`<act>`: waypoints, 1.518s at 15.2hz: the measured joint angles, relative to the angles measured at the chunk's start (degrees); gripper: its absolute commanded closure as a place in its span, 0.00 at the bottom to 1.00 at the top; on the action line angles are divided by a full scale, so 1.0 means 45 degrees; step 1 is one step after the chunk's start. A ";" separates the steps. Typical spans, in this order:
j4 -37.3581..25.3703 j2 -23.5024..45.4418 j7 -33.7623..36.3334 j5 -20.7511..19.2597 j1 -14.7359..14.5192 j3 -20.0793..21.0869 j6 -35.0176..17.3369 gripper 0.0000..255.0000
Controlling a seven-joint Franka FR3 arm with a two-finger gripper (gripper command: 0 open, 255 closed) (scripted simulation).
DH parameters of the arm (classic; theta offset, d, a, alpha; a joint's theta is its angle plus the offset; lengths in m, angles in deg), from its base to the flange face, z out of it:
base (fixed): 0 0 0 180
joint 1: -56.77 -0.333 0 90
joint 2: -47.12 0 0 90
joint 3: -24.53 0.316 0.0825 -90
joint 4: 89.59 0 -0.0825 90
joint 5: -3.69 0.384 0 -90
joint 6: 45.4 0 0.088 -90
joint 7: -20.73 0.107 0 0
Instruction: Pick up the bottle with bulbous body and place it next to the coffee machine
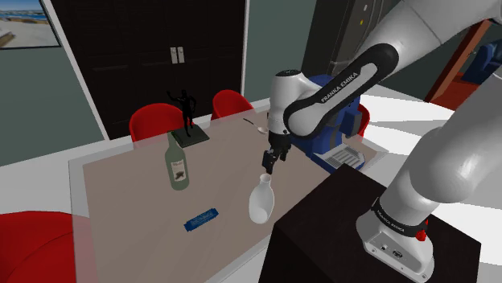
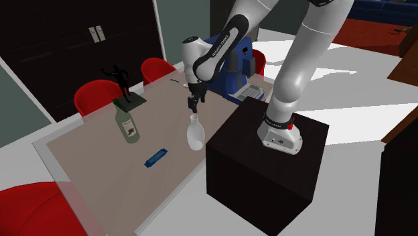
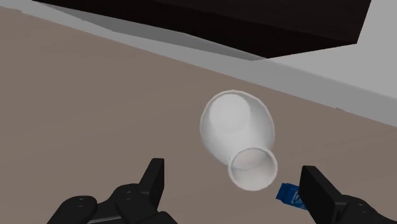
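Lower centre of shoulder view | white bottle [image 1: 260,201] upright, neck straight below my claw [image 1: 269,163] | claw spread, holding nothing

Desk [image 1: 121,201]: pale brown top, light rim. A green bottle [image 1: 178,167] with a pale label stands upright on it, near a black figurine [image 1: 187,112] on a dark base. A small blue packet [image 1: 201,219] lies flat, well apart from both. Red chairs [image 1: 157,120] stand at the desk's far side. Behind them is a dark cabinet [image 1: 153,48], and a framed picture [image 1: 28,24] hangs on the wall.
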 measured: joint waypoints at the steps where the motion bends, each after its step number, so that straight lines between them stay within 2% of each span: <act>1: 0.0001 0.0426 0.0219 -0.0141 -0.0015 0.0089 -0.0494 0.00; 3: -0.0331 0.1707 0.0892 -0.0742 -0.0024 0.0236 -0.1554 0.00; 10: -0.0799 0.3815 0.2163 -0.2163 -0.0271 -0.0019 -0.3252 0.00; 13: -0.0829 0.4236 0.2375 -0.2498 -0.0350 -0.0197 -0.3628 0.00; 18: -0.0856 0.4345 0.2430 -0.2580 -0.0376 -0.0246 -0.3711 0.00; 19: -0.0856 0.4347 0.2431 -0.2582 -0.0377 -0.0247 -0.3712 1.00; 23: -0.0858 0.4344 0.2433 -0.2581 -0.0377 -0.0247 -0.3714 1.00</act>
